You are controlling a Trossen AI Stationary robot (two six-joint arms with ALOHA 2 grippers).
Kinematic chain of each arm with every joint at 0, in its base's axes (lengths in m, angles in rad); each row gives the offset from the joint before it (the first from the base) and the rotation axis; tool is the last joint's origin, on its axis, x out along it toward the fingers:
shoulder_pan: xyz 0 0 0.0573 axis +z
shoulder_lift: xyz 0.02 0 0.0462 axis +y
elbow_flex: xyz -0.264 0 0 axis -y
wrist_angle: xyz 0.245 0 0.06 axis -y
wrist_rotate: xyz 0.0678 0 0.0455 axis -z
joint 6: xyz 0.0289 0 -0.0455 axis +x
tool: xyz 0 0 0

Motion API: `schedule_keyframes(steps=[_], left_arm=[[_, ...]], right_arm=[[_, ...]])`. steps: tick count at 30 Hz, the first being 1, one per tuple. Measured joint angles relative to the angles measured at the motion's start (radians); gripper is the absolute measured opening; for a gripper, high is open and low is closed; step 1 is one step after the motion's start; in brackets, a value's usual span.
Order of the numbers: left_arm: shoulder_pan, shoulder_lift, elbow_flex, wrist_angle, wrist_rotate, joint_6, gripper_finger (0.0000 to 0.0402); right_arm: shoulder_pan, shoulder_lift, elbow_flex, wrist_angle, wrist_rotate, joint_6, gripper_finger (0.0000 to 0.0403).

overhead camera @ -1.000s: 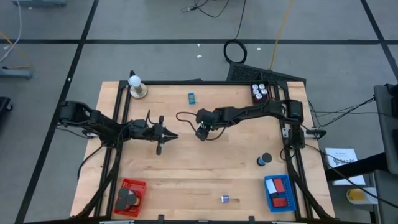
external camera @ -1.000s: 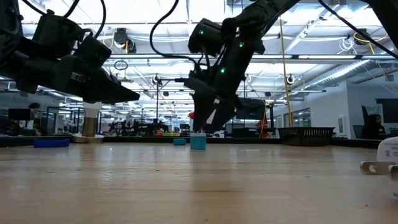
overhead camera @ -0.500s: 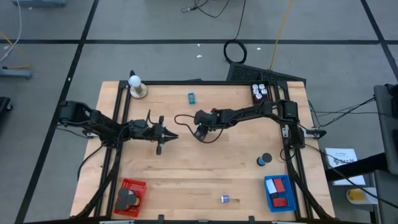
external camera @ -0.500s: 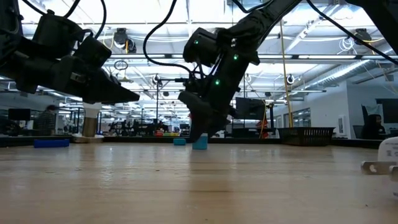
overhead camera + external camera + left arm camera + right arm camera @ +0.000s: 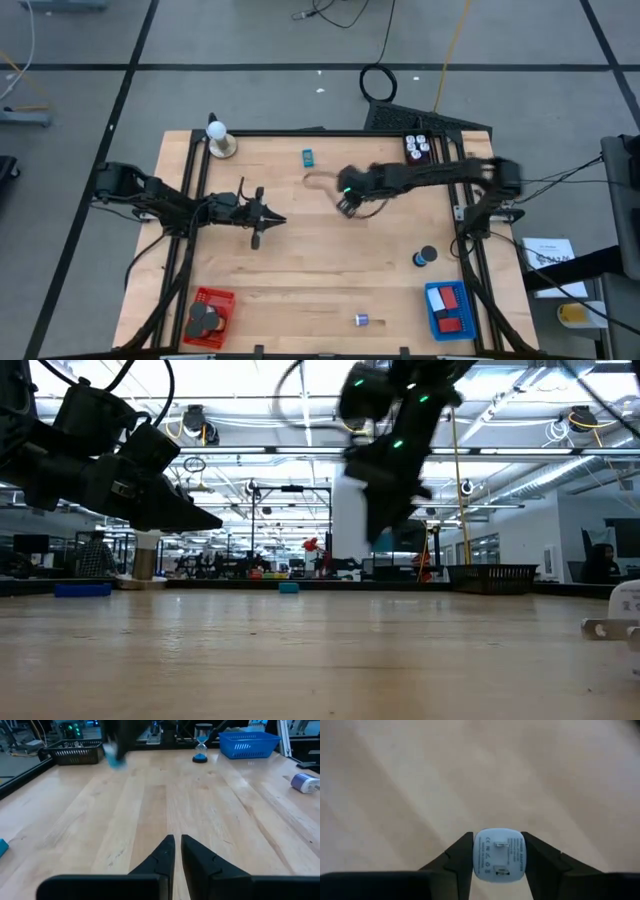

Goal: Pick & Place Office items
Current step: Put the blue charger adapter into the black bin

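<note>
Pale-blue power adapter (image 5: 499, 854) between jaws

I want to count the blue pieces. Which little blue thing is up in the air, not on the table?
The pale blue power adapter, pinched in the right gripper above the table's middle. The teal piece at the back and the blue-topped piece by the right edge both rest on the wood.

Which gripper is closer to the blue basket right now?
The right. The right gripper hangs over the table's middle, up and left of the blue basket, clamped on a pale blue adapter. The left gripper waits farther left.
</note>
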Motion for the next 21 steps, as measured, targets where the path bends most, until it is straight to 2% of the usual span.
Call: schedule_keyframes(steps=[3, 5, 8, 11, 16, 21], left_arm=[[0.0, 0.0, 0.0, -0.001, 0.0, -0.002, 0.004], [0.0, 0.0, 0.0, -0.001, 0.0, -0.002, 0.004], [0.0, 0.0, 0.0, 0.002, 0.0, 0.004, 0.004], [0.0, 0.0, 0.0, 0.007, 0.0, 0.005, 0.004], [0.0, 0.0, 0.0, 0.025, -0.017, 0.005, 0.004], [0.0, 0.0, 0.0, 0.023, -0.017, 0.003, 0.004]], right_arm=[[-0.043, -0.18, -0.126, -0.054, 0.079, 0.074, 0.0133], [-0.097, -0.311, -0.233, -0.071, 0.089, 0.122, 0.0133], [-0.214, -0.477, -0.378, -0.074, 0.113, 0.148, 0.0132], [-0.359, -0.58, -0.484, -0.069, 0.11, 0.116, 0.0132], [-0.572, -0.591, -0.544, 0.0, 0.083, 0.006, 0.0132], [-0.687, -0.521, -0.546, 0.089, 0.053, -0.058, 0.0132]])
